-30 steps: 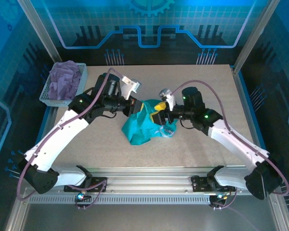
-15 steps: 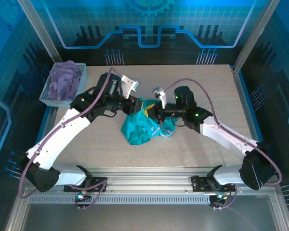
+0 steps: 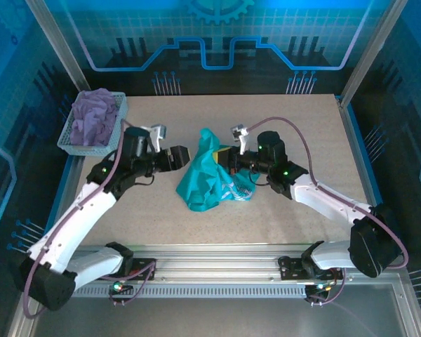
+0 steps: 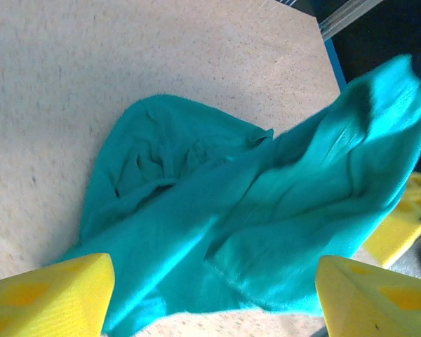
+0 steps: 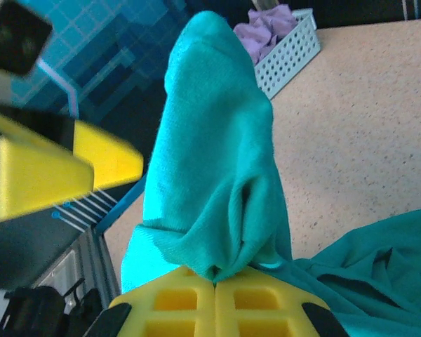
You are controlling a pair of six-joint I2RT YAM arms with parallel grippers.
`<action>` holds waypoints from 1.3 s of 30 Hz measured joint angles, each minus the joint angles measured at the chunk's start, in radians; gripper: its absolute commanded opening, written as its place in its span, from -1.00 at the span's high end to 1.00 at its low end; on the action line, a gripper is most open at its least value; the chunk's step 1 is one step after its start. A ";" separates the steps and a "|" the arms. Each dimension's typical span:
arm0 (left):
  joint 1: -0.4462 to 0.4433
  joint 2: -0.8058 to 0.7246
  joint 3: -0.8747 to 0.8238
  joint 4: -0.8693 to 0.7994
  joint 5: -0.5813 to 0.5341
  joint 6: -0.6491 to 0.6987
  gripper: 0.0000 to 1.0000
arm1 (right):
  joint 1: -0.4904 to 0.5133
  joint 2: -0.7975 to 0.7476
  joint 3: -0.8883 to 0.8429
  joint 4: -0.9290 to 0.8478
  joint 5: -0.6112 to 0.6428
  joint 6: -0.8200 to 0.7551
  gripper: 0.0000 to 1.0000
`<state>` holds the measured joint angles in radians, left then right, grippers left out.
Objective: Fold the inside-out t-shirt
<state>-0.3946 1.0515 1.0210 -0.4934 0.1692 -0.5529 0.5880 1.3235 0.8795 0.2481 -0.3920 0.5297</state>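
The teal inside-out t-shirt point(image 3: 205, 184) lies crumpled mid-table, with one fold pulled up into a peak point(image 3: 209, 139). My right gripper point(image 3: 226, 159) is shut on that raised fold. In the right wrist view its yellow pads point(image 5: 175, 302) meet with the cloth point(image 5: 217, 175) pinched between them at the right gripper point(image 5: 215, 283). My left gripper point(image 3: 185, 154) stands open just left of the shirt. Its two yellow fingertips point(image 4: 49, 295) are spread wide around the left gripper point(image 4: 214, 305), with the shirt point(image 4: 224, 217) ahead and nothing held.
A white mesh basket point(image 3: 69, 137) holding a lavender garment point(image 3: 92, 116) sits at the table's back left; it also appears in the right wrist view as the basket point(image 5: 295, 49). Bare beige tabletop point(image 3: 302, 126) lies right of and behind the shirt.
The left gripper has opened, let go of the shirt and drawn back to the left. The right gripper has shut on a fold and now holds it up.
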 measured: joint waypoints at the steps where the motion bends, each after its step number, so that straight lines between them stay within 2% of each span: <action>1: 0.000 -0.015 -0.032 0.023 0.011 -0.040 -0.46 | 0.000 -0.002 -0.006 0.008 0.008 0.006 1.00; 8: -0.010 0.012 -0.206 0.215 0.114 -0.319 -0.41 | 0.000 -0.002 -0.021 0.038 0.031 0.039 1.00; 14: -0.023 0.029 -0.240 0.340 0.143 -0.437 -0.38 | 0.000 -0.002 -0.022 0.056 0.042 0.047 1.00; 20: -0.023 0.035 -0.241 0.446 0.157 -0.499 -0.13 | 0.000 -0.002 -0.024 0.060 0.044 0.047 1.00; 29: -0.029 0.097 -0.253 0.533 0.186 -0.549 0.12 | 0.000 -0.002 -0.024 0.060 0.044 0.047 1.00; 34: -0.031 0.097 -0.272 0.561 0.188 -0.568 0.16 | 0.000 -0.002 -0.024 0.060 0.045 0.047 1.00; 39: -0.036 0.097 -0.309 0.596 0.188 -0.586 0.38 | 0.000 -0.002 -0.024 0.060 0.045 0.047 1.00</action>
<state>-0.4305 1.1484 0.7116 0.1024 0.3573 -1.1385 0.5880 1.3220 0.8558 0.3084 -0.3466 0.5766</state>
